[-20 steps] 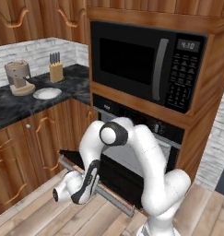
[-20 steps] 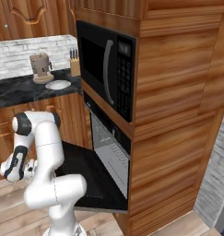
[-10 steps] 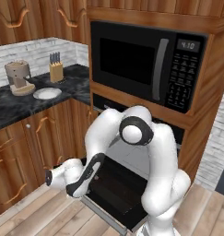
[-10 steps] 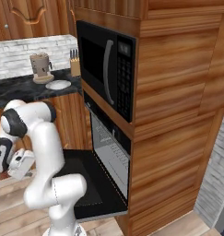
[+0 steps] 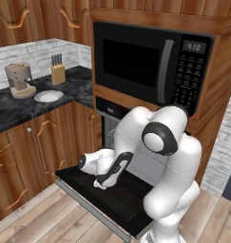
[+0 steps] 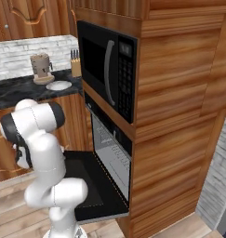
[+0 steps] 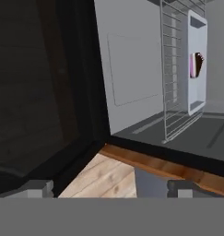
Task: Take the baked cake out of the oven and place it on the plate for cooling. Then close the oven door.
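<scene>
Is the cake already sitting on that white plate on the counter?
No, the plate is bare, and the cake lies on the tray inside the oven.

The oven (image 5: pixel 118 124) is my landmark. Its door (image 5: pixel 107 197) lies flat before it, under my gripper (image 5: pixel 102 184). Inside it, the cake (image 7: pixel 197 64) sits on the tray (image 7: pixel 197 92). Above it is the microwave (image 5: pixel 150 64). Left of it, on the counter (image 5: pixel 22 105), the plate (image 5: pixel 48 96) lies before the knife block (image 5: pixel 58 72).

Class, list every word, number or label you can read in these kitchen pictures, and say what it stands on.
"4:10", roughly: the small display at the top of the microwave control panel.
Microwave keypad: markings too small to read.
Oven control strip: nothing legible.
</scene>
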Controlling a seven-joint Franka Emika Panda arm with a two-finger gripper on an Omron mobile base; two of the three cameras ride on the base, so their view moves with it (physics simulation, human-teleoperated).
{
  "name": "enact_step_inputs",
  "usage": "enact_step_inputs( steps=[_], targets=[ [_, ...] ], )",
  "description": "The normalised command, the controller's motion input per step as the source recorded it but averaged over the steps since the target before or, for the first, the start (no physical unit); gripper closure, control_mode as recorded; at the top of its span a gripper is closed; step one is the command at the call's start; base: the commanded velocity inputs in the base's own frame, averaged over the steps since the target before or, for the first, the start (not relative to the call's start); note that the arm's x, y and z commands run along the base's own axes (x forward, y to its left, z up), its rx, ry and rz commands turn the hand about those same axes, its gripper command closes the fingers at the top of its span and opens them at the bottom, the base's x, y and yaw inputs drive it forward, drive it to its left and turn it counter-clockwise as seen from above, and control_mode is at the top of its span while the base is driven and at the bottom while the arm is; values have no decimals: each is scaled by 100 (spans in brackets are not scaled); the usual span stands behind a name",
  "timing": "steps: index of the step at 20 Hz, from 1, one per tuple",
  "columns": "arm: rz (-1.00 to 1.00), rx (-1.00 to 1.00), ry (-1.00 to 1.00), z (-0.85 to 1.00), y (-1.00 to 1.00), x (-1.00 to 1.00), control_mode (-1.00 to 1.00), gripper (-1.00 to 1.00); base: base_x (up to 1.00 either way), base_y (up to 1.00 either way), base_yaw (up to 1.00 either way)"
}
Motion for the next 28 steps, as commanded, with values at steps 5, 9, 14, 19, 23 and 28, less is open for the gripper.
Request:
enact_step_inputs(
  steps=[5,9,14,19,23,28],
  targets=[
    [0,-6,2,6,-43,69,-100,-100,0,0,0],
    [0,-16,2,-6,-17,91,-100,-100,0,0,0],
    [0,-20,0,-17,-15,82,-100,-100,0,0,0],
    [0,-16,2,-31,-23,86,-100,-100,0,0,0],
    [0,-14,13,-46,-23,88,-100,-100,0,0,0],
    [0,-14,9,-48,-20,78,-100,-100,0,0,0]
  ],
)
